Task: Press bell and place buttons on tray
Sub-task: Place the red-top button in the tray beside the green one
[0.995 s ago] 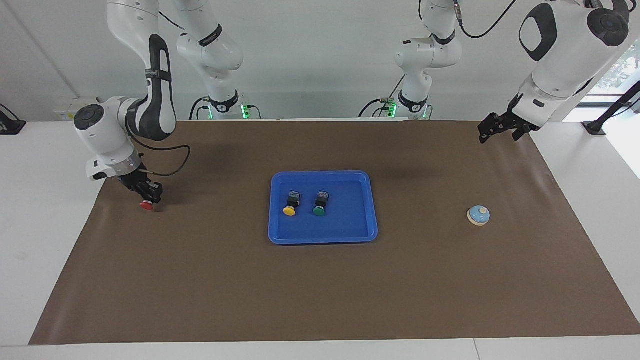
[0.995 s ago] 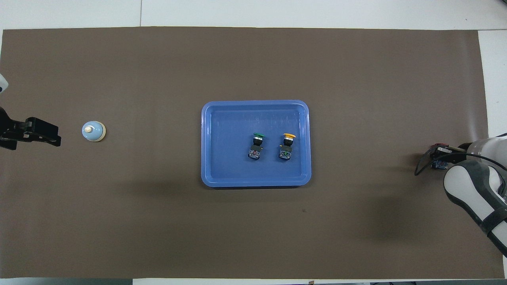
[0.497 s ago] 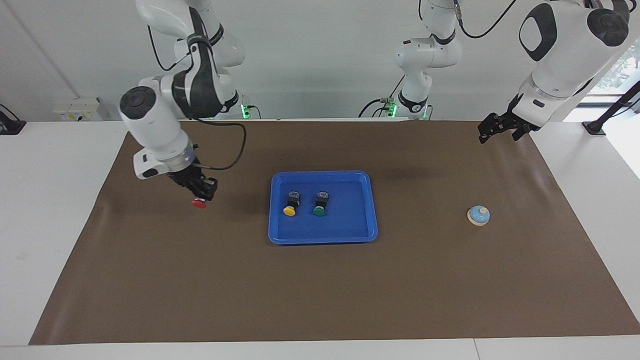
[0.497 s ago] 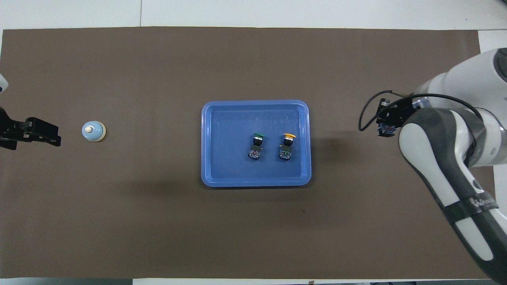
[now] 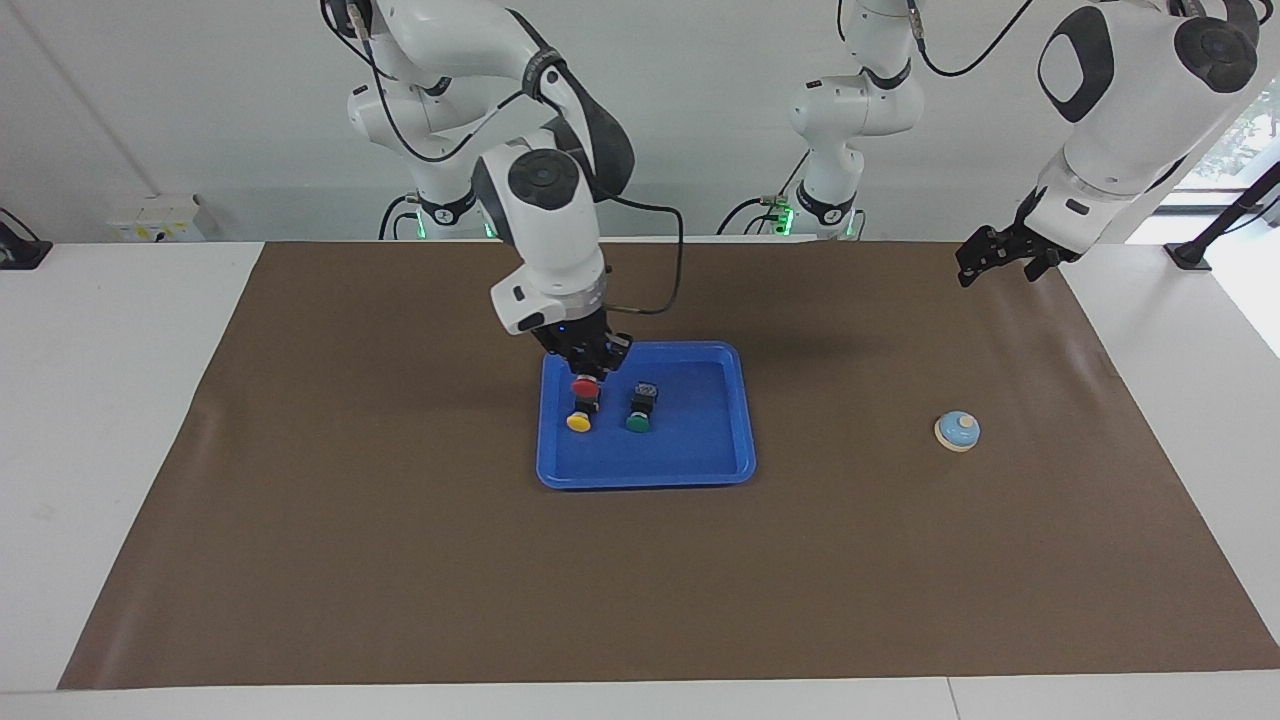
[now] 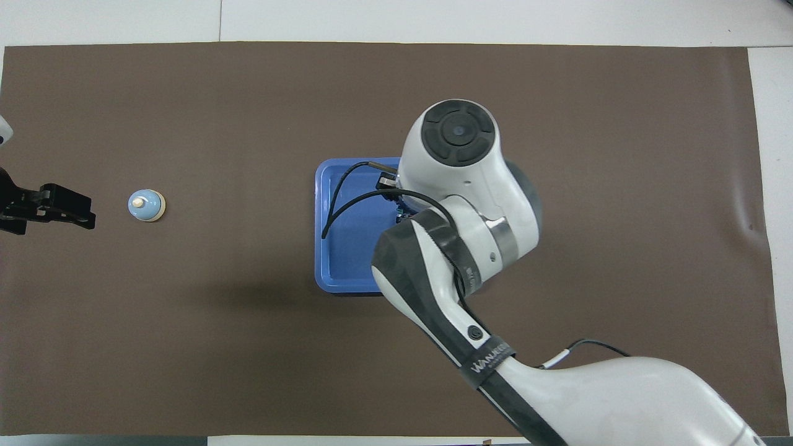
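My right gripper is shut on the red button and holds it over the blue tray, above the yellow button. The green button lies beside the yellow one in the tray. In the overhead view my right arm covers the buttons and much of the tray. The bell stands on the mat toward the left arm's end and also shows in the overhead view. My left gripper waits in the air over the mat's edge at that end, apart from the bell.
A brown mat covers the table. White table surface borders it at both ends.
My right gripper has carried the red button from the right arm's end of the mat to over the tray. The left arm has not moved.
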### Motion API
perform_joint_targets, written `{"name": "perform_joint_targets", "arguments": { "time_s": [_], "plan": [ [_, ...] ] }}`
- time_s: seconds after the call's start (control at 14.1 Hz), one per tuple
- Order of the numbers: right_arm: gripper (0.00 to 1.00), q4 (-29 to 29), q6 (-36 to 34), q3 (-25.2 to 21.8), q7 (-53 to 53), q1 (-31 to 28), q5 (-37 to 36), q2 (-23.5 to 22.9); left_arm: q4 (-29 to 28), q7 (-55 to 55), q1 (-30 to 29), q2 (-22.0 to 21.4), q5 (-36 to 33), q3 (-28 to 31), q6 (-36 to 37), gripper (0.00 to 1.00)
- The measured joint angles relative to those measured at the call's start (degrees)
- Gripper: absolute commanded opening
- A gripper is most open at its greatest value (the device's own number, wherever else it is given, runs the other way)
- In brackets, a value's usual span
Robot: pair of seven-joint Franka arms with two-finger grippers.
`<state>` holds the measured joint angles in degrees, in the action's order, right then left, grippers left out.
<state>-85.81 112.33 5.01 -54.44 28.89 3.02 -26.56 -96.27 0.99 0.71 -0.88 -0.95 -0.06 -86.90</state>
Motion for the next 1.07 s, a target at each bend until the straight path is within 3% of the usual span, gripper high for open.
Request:
{"name": "perform_joint_targets", "arguments": {
  "time_s": [0.21,0.78,0.85,0.92,1.07],
  "plan": [
    [0.0,3.3,5.6,-0.3,-0.9,3.1,-0.1,-6.0,0.0,0.0,0.0,0.0,0.0,0.0,0.0,1.0],
    [0.0,3.0,12.3,-0.4,-0.9,7.3,-2.9,-11.9,0.0,0.0,0.0,0.0,0.0,0.0,0.0,1.0],
    [0.26,3.1,12.4,-0.4,-0.9,7.3,-2.9,-12.1,0.0,0.0,0.0,0.0,0.0,0.0,0.0,1.0],
    [0.99,3.1,12.4,-0.5,-0.9,7.2,-2.9,-12.1,0.0,0.0,0.0,0.0,0.0,0.0,0.0,1.0],
    [1.0,3.3,12.4,-0.6,-2.2,7.2,-2.9,-12.1,0.0,0.0,0.0,0.0,0.0,0.0,0.0,1.0]
  ]
}}
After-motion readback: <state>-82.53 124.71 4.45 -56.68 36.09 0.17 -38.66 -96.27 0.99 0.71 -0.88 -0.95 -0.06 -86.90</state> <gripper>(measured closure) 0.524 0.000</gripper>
